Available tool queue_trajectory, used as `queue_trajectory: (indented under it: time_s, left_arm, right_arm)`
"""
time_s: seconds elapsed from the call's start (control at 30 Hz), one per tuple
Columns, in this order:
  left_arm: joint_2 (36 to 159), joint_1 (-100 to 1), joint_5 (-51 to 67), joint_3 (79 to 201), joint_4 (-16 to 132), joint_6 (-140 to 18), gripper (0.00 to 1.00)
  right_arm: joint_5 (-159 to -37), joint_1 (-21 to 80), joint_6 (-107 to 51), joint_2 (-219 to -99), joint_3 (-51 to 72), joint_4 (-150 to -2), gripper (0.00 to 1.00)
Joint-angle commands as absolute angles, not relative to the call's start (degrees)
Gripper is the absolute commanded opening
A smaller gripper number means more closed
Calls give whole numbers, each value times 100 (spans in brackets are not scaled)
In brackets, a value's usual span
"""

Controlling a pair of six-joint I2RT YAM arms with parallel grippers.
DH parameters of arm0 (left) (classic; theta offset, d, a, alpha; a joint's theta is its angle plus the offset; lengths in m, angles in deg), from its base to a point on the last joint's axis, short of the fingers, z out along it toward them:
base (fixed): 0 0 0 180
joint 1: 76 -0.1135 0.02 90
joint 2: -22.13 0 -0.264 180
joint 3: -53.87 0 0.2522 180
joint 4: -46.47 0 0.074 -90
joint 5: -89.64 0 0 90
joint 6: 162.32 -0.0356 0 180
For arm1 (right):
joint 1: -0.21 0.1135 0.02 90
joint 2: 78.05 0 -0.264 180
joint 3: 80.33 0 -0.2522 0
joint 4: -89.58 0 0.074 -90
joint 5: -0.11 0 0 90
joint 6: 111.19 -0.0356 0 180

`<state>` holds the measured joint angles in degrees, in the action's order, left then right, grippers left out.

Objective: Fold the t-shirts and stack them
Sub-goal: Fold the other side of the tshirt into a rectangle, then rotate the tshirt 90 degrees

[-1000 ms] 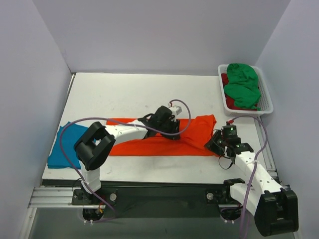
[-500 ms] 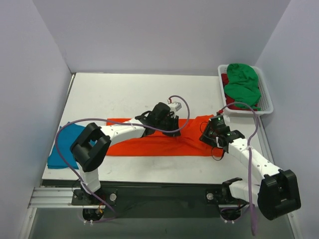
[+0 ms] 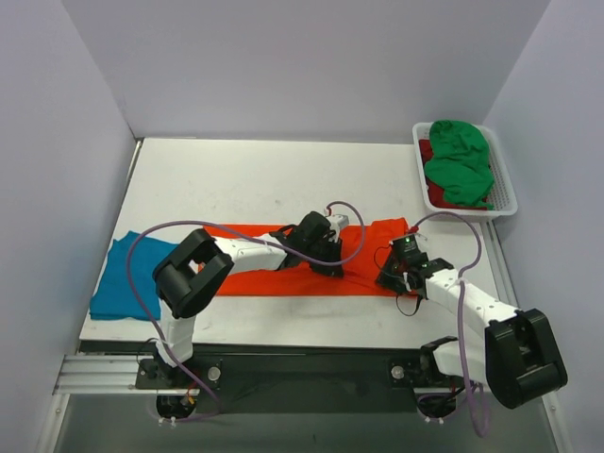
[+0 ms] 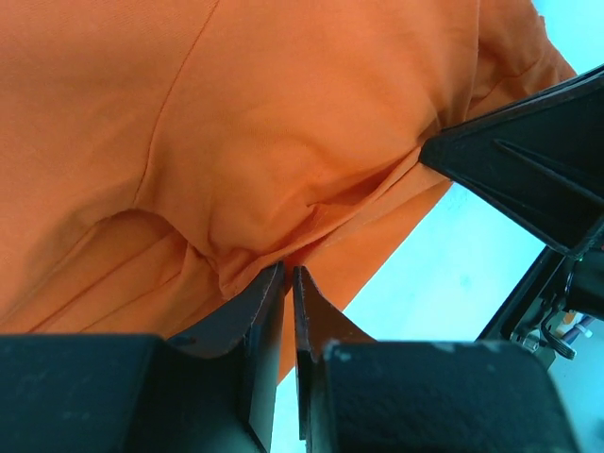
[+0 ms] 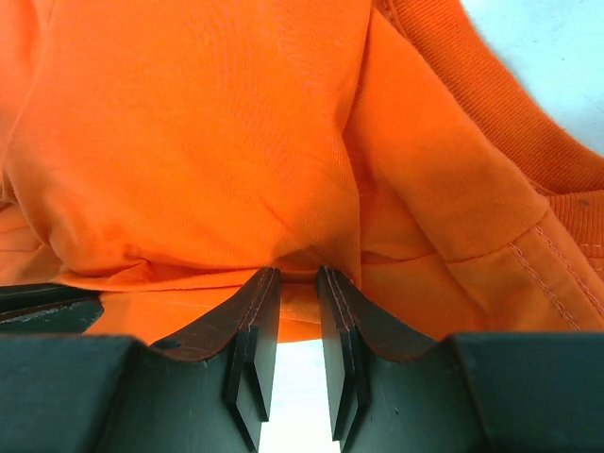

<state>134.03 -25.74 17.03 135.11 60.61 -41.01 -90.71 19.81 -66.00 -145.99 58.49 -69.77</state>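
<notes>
The bright orange t-shirt lies spread lengthwise across the middle of the table. My left gripper is over its middle, shut on a pinched fold of the orange cloth; the fingertips are pressed together with fabric bunched at them. My right gripper is at the shirt's right end, near the collar, with its jaws slightly open at a fold of the orange shirt. The teal blue t-shirt lies flat at the table's left edge.
A white slatted basket stands at the far right and holds a crumpled green shirt over a dark red one. Grey walls enclose the table on three sides. The left arm's cable loops over the orange shirt.
My right gripper has hardly moved and is still at the shirt's right end. My left gripper has shifted toward the near edge and closed on the cloth.
</notes>
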Motion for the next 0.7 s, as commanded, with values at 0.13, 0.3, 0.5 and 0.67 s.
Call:
queue_trajectory:
  time_s: [0.13,0.3,0.5,0.67]
  left_arm:
    - [12550,-2669,1546,13864,6480,-4305,25]
    - [11864,-2810,678,13478,7085,-4156,35]
    - [11530,-2925,-948,12749,7991,-3909,35]
    - [11625,-2968,-1705,12327,8220,-3883,35]
  right_arm:
    - [-8831,1999,-6557,-13827,5401,-6278,28]
    - [-8603,2007,-6469,-13763,5032,-6040,35]
    - [-8332,2008,-6329,-14861,4505,-6023,37]
    - [-8295,1964,-6197,-15872,4030,-6128,40]
